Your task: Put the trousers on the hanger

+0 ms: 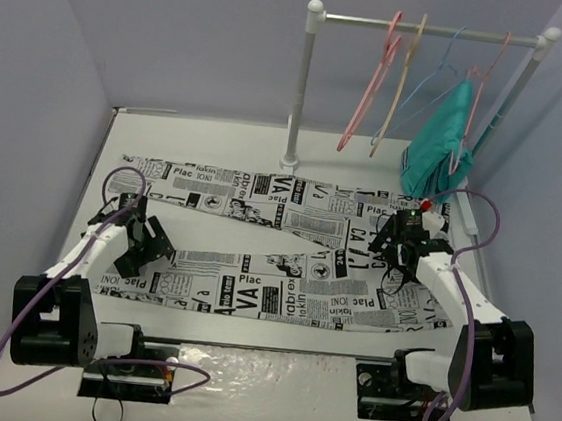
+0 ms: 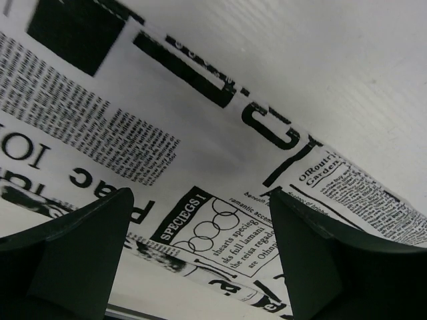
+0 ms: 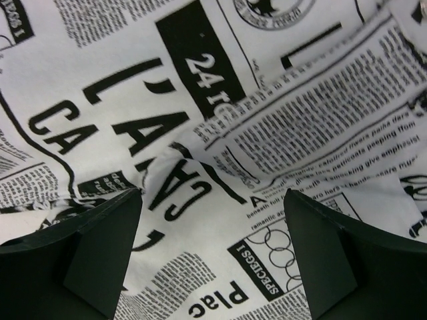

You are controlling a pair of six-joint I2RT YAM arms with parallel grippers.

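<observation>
White printed trousers [image 1: 252, 293] lie left-right, waist right, cuffs left

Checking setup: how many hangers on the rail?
4, left to right: pink hanger, tan hanger, blue wire hanger, second pink hanger holding the teal garment, which may hide more.

Open tabletop [image 1: 198, 141] lies behind the trousers [image 1: 272, 295], left of the rack post [image 1: 300, 92]. Right of it, hangers [image 1: 373, 84] and a teal garment [image 1: 440, 137] crowd the corner.

Bright, even light (wrist views slightly soft)
</observation>
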